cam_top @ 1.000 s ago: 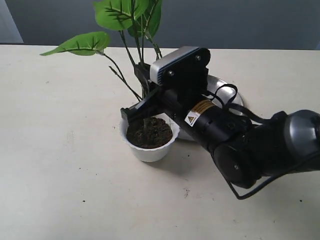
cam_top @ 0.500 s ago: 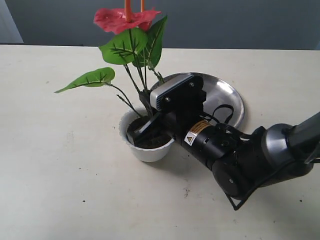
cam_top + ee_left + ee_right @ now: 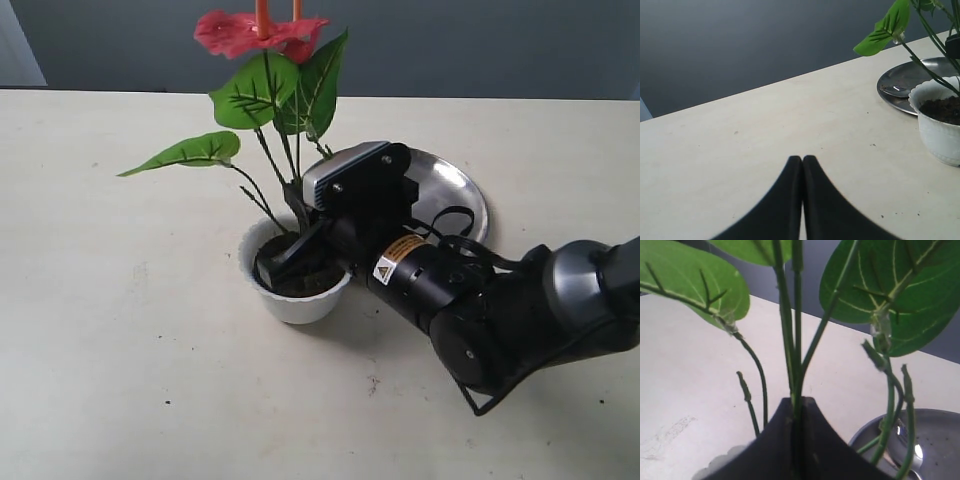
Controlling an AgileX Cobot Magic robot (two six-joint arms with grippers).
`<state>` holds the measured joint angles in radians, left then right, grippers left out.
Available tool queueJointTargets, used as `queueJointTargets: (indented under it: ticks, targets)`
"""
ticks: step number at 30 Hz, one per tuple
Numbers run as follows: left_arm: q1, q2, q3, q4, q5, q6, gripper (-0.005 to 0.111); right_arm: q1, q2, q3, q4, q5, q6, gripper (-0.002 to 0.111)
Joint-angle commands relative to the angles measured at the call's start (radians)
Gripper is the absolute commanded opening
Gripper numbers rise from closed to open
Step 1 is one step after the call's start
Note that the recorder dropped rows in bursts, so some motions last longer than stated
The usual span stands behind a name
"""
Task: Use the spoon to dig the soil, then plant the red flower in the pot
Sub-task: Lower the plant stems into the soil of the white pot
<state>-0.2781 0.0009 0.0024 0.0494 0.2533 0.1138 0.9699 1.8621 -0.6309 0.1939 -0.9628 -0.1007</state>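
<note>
**My right fingers hold the flower in the pot**

My left gripper (image 3: 802, 161) is pressed shut with nothing in it. It hangs over the bare table (image 3: 120, 350), well apart from the pot (image 3: 300, 303).

My right gripper (image 3: 287, 256) reaches over the pot. Its fingers (image 3: 775, 440) are squeezed tight on the thin green stems of the red flower (image 3: 258, 92). The tips sit well above the soil (image 3: 312, 280). I cannot tell if the stems go into the soil, because my fingers hide that spot.

The pot stands upright, and the dark soil fills it almost to the wavy rim.

Just behind the pot lies a round shiny plate (image 3: 455, 190).

The flower stands tall over the pot. Its big green leaves spread out above it, and the red bloom sits on top, in front of the dark wall (image 3: 500, 40).
</note>
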Motion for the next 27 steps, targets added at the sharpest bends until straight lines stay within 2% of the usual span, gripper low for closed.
queueJointTargets:
  ticks: [1,7,14,17,22,24,27]
  targets:
    - [-0.005,-0.001,-0.002,-0.011,-0.013,-0.002,0.000,-0.003,-0.007,0.010,0.009,0.059,0.016,0.000]
    - [-0.005,-0.001,-0.002,-0.011,-0.013,-0.002,0.000,-0.003,-0.007,0.010,0.084,0.077,0.018,0.000]
    - [-0.005,-0.001,-0.002,-0.011,-0.013,-0.002,0.000,-0.003,-0.035,0.010,0.061,0.131,0.053,0.002]
    - [-0.005,-0.001,-0.002,-0.011,-0.013,-0.002,0.000,-0.003,-0.053,0.010,0.059,0.159,0.053,0.014]
    - [-0.005,-0.001,-0.002,-0.011,-0.013,-0.002,0.000,-0.003,-0.079,0.010,0.050,0.216,-0.019,0.041]
    - [-0.005,-0.001,-0.002,-0.011,-0.013,-0.002,0.000,-0.003,-0.089,0.010,0.039,0.233,-0.038,0.046]
    - [-0.005,-0.001,-0.002,-0.011,-0.013,-0.002,0.000,-0.003,-0.106,0.010,0.033,0.254,-0.040,0.047]
